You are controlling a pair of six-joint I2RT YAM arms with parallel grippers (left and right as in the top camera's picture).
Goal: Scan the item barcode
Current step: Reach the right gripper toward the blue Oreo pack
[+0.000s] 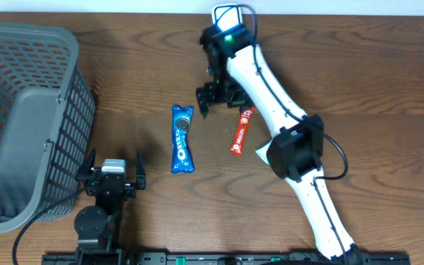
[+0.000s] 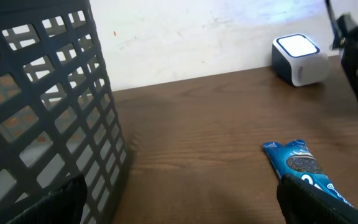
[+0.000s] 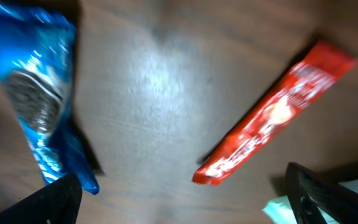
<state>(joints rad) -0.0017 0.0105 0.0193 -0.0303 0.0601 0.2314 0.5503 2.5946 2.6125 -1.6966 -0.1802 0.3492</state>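
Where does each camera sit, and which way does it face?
Overhead: above the table, facing straight down on basket, cookie pack, red bar, left arm, right arm.
Left wrist: low, facing far wall, basket and scanner; own fingers at bottom corners.
Right wrist: close above the table, facing down; own fingers likewise.
Shared: all three show the cookie pack.

The work surface was a dark brown wooden table [image 1: 374, 73] with visible grain running along its length. An off-white wall [image 2: 185, 37], marked with faint scuffs and a small orange speck, met the table's far edge. Light left a soft pale glare [image 3: 166, 81] on the tabletop in the right wrist view.
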